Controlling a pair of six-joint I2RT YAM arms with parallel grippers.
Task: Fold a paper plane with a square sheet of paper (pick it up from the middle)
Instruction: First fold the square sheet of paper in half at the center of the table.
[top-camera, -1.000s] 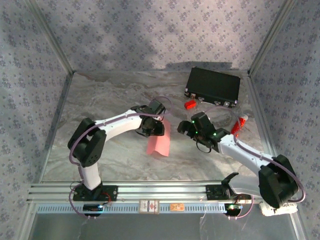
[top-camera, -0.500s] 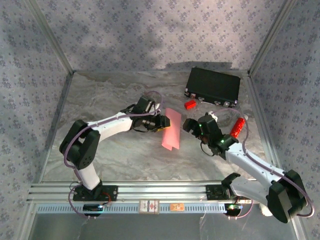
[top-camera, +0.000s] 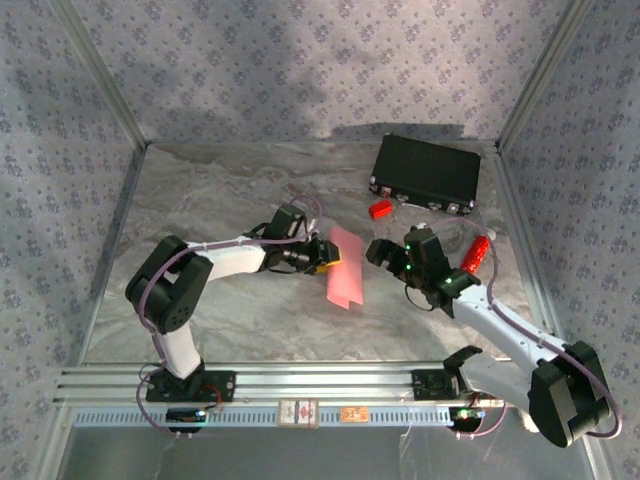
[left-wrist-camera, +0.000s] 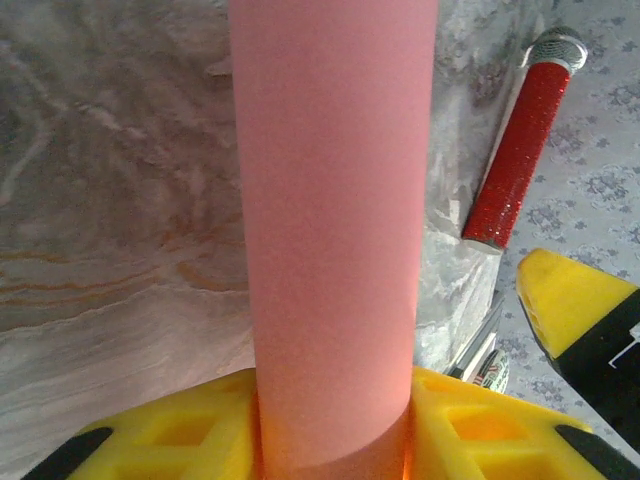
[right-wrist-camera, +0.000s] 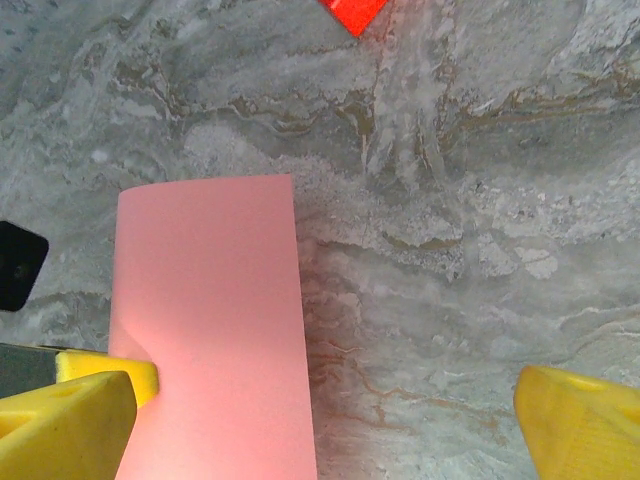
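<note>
Top external view: left end effector (top-camera: 326, 254) clamps folded pink paper (top-camera: 346, 272) over the tabletop (top-camera: 200, 200); right end effector (top-camera: 380, 250) stands wide open beside it.

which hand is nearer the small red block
Right: the right hand hovers just short of the red block; the left hand, gripping the pink paper, sits farther left.

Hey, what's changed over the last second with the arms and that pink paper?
The left tool, gripping the paper, carried it right, toward the open right tool. That tool barely shifted. Nothing was let go or newly taken hold of. The case, red block and tube stayed put.
</note>
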